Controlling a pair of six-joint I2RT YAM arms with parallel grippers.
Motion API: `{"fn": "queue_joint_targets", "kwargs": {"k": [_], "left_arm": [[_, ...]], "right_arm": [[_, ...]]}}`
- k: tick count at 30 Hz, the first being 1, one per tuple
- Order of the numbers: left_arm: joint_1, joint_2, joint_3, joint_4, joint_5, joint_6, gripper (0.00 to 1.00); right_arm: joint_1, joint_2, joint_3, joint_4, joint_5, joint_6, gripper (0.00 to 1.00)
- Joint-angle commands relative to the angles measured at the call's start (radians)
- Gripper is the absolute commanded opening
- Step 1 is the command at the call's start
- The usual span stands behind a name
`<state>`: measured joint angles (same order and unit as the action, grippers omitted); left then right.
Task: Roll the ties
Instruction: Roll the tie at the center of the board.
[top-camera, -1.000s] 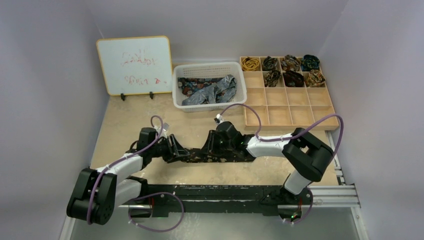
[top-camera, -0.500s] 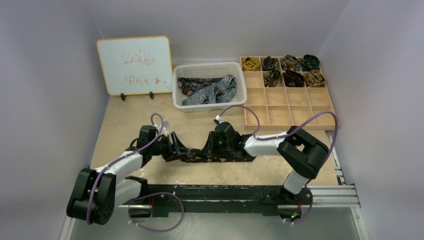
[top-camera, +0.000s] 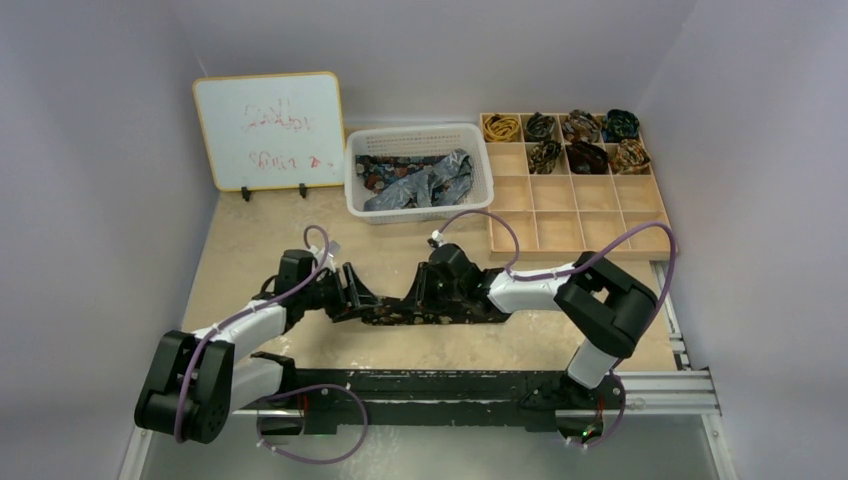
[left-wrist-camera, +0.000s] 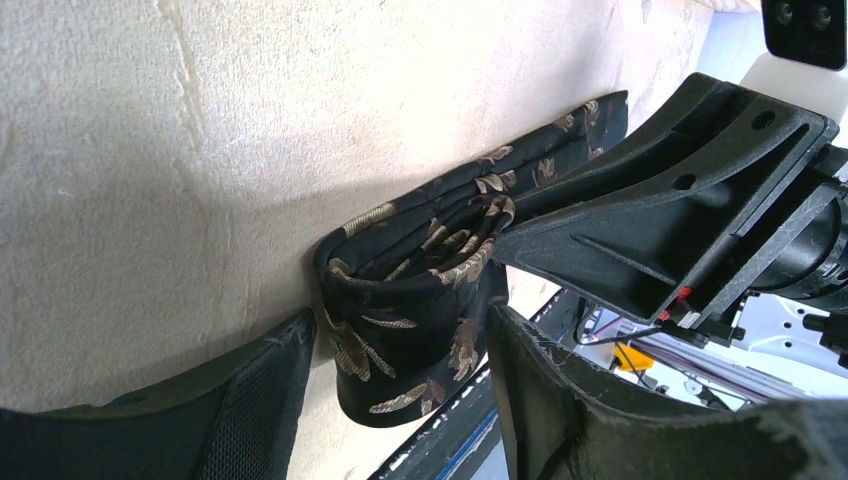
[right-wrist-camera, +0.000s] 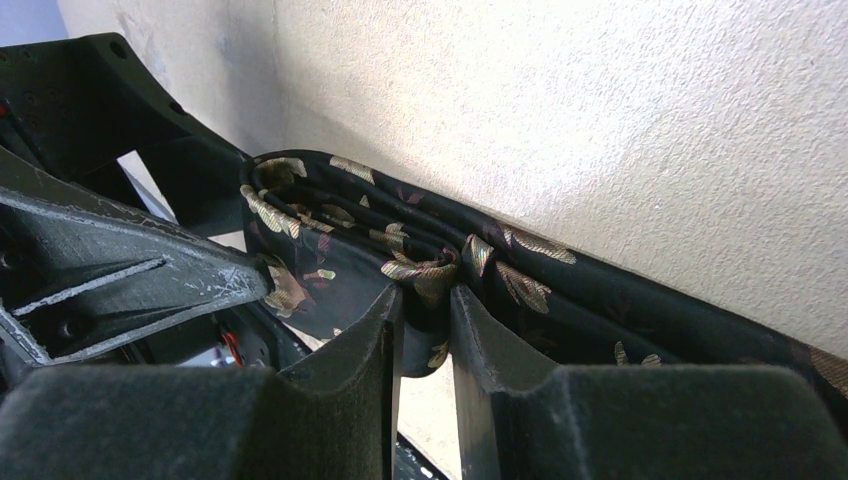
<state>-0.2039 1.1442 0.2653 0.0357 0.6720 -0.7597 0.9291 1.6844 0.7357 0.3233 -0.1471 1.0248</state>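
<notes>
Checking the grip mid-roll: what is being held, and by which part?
The right gripper pinches the dark tie by the folded layers at its rolled end; the left gripper straddles that end, open.

L arm (top-camera: 245, 322): low, reaching fwd-right toward centre.
R arm (top-camera: 530, 285): elbow up, forearm angled left, wrist low.
L pincer (left-wrist-camera: 400, 390): jaws spread wide.
R pincer (right-wrist-camera: 425, 320): nipped tight on dark leaf-patterned fabric tie (right-wrist-camera: 520, 270).

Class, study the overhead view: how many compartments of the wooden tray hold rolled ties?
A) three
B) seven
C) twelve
B: the rolled ties fill four compartments in the back row of the wooden tray and three in the row in front of it; the other compartments are bare.
</notes>
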Motion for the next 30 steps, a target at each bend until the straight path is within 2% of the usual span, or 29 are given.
{"fn": "queue_joint_targets", "kwargs": {"k": [1, 6, 16, 20, 30], "left_arm": [[0.003, 0.014, -0.017, -0.026, -0.010, 0.007, 0.62], [0.003, 0.047, 0.011, -0.113, -0.031, 0.007, 0.61], [0.002, 0.080, 0.017, -0.071, 0.036, 0.022, 0.56], [0.003, 0.072, -0.005, 0.005, 0.061, -0.014, 0.51], [0.002, 0.029, 0.021, -0.007, 0.013, -0.031, 0.43]], "right_arm": [[-0.003, 0.018, -0.005, -0.046, 0.026, 0.008, 0.26], [-0.002, 0.018, -0.013, -0.028, 0.015, 0.015, 0.26], [-0.003, 0.029, -0.013, -0.017, 0.003, 0.015, 0.24], [-0.003, 0.020, -0.016, -0.005, 0.011, 0.018, 0.25], [-0.003, -0.029, 0.012, -0.054, 0.032, -0.010, 0.29]]}}
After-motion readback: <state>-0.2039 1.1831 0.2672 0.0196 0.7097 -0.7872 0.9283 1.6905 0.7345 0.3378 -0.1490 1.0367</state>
